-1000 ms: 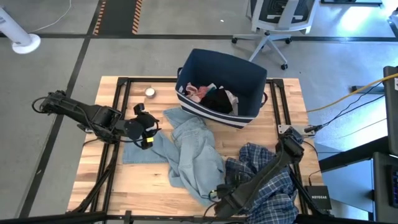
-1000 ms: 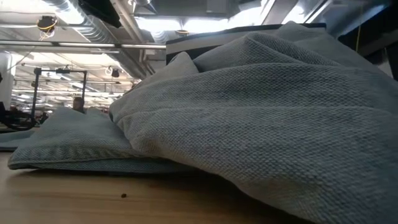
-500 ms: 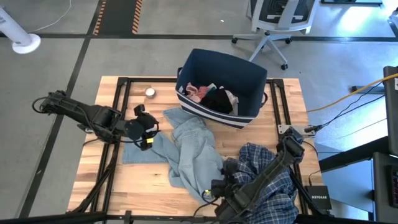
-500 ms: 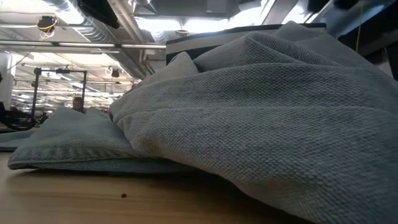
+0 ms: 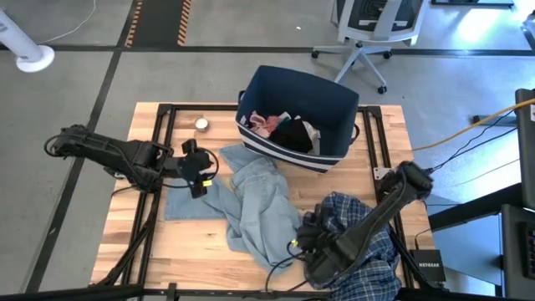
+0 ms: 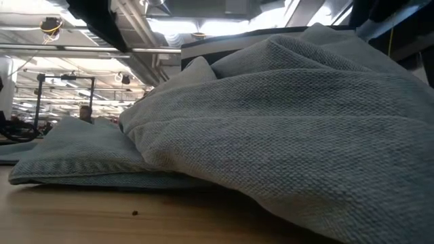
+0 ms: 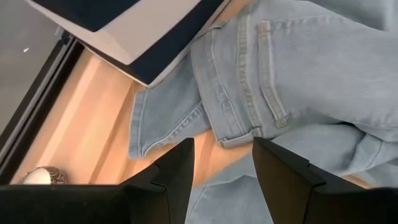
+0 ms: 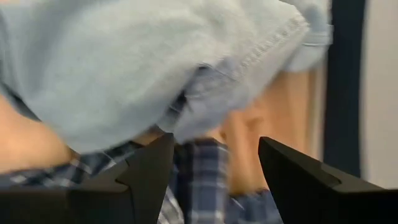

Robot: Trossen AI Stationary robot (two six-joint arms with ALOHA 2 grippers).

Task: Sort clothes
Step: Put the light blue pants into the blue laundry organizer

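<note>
Wood counter (image 5: 142, 242) carries the bin and clothes, its far edge taken up by a navy fabric bin with white stripes (image 5: 330, 100) that holds small pink (image 5: 269, 122), black (image 5: 292, 134) and white pieces. Light blue denim (image 5: 259, 209) sprawls across the middle of the counter, one end touching the bin's striped wall and the other reaching the near edge; from counter level its folds fill nearly the whole picture (image 6: 271, 135). Blue-white plaid shirt (image 5: 376, 263) lies bunched at the near right corner, partly under the denim's edge, as the right wrist view shows (image 8: 199, 180). Left hand (image 5: 201, 170) hovers over the denim's left flap, just beside the bin, its two fingers (image 7: 171, 177) spread apart with nothing between them. Right hand (image 5: 303, 244) hovers above where denim and plaid meet, its fingers (image 8: 146, 174) spread wide and empty. Small round object (image 5: 201, 124) rests on the counter left of the bin.
</note>
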